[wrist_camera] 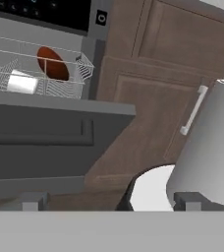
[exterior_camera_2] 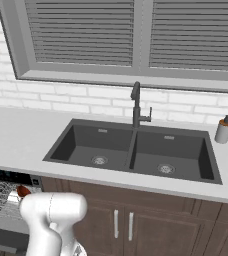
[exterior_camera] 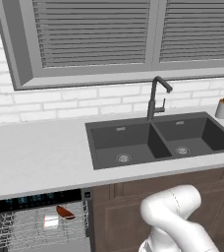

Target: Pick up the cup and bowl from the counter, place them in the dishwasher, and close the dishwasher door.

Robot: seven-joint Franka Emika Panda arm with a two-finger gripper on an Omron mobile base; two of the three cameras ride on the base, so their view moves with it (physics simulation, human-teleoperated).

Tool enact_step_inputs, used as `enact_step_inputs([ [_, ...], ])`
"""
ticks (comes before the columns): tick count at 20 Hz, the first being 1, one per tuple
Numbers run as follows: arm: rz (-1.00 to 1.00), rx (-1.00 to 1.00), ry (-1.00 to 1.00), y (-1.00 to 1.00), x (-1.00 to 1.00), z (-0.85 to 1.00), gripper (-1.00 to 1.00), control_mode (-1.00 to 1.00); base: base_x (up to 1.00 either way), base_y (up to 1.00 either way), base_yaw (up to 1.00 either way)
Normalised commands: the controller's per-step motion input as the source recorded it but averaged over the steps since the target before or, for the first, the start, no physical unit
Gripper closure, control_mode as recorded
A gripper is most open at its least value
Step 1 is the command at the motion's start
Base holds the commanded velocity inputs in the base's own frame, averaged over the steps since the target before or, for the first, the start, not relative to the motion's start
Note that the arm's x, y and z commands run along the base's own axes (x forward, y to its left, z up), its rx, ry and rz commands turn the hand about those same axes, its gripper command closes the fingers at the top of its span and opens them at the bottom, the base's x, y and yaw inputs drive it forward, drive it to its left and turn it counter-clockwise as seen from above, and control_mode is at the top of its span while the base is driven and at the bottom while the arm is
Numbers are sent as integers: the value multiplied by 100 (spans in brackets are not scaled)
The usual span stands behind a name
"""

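Observation:
The dishwasher stands open under the counter, left of the sink. In its grey wire rack the white cup lies on its side, and the reddish-brown bowl leans on edge just right of it. The left base view shows the same bowl and cup in the rack. A sliver of the bowl peeks past the arm. The dark grey dishwasher door hangs open below the rack. My gripper is low, in front of the door's right corner, open and empty.
Brown wooden cabinets with a bar handle sit right of the dishwasher. On the counter are the dark double sink, a dark faucet and a soap dispenser. My own arm crosses in front of the cabinets.

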Motion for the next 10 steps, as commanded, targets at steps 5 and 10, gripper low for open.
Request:
enact_step_inputs([
  [5,1,-4,-11,60,26,-72,-100,-100,0,0,0],
  [10,1,-3,-29,68,36,-68,-100,-100,0,0,0],
])
